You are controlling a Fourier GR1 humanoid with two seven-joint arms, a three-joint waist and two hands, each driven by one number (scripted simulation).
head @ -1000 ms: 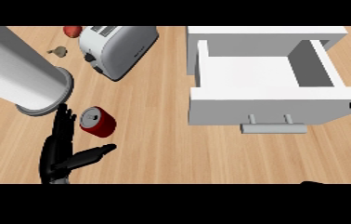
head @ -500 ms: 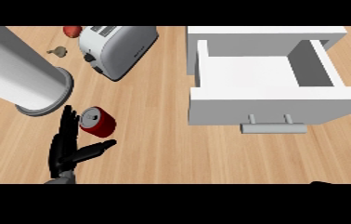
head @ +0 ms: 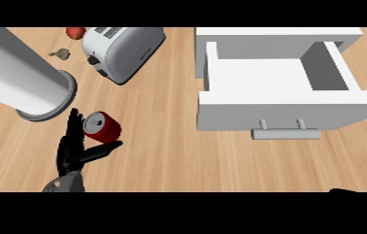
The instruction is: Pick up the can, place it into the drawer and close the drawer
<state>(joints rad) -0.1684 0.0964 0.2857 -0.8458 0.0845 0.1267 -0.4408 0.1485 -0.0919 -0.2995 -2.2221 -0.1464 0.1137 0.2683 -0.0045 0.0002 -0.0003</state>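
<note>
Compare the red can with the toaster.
The can is red and round; the toaster is silver and boxy. The can is far smaller than the toaster. The left hand is close beside the can; the toaster stands apart from it. Both sit on the wooden counter, left of the open drawer.

A kitchen — a pale wooden counter [head: 168,148] fills the frame, a silver toaster [head: 122,51] sits at the upper left, and a white drawer [head: 279,110] stands pulled open at the upper right.
</note>
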